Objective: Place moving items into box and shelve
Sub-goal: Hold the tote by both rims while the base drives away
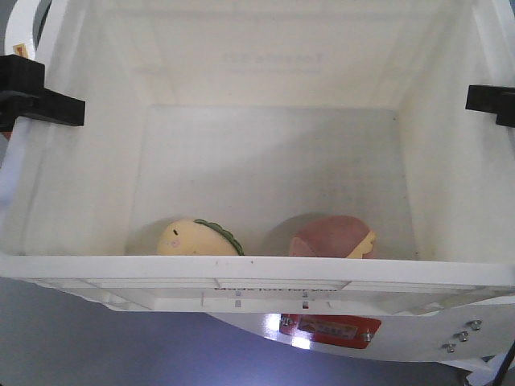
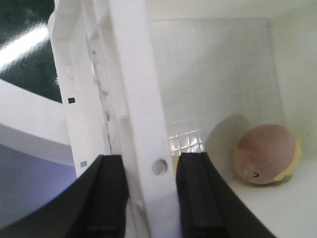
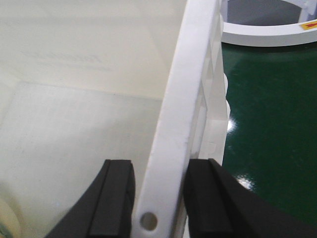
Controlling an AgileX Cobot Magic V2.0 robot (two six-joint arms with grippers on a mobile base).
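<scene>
The white box (image 1: 241, 265) fills the front view, held up close to the camera. Two moving items lie on its floor by the near wall: a pale yellow toy with a green ridge (image 1: 193, 237) and a pinkish-red dome with a yellow edge (image 1: 334, 239). The dome (image 2: 265, 153) also shows in the left wrist view. My left gripper (image 2: 151, 163) is shut on the box's left rim (image 2: 138, 99), one finger inside and one outside. The right gripper (image 3: 158, 171) clamps the right rim (image 3: 188, 89) the same way. Both show in the front view as black clamps, left gripper (image 1: 44, 100) and right gripper (image 1: 491, 100).
Dark green glossy floor (image 3: 267, 124) lies beyond the box's right side, with a white curved platform (image 3: 267, 34) further off. A white curved surface (image 2: 29, 114) sits left of the box. The robot base with a red label (image 1: 330, 330) shows under the box's near edge.
</scene>
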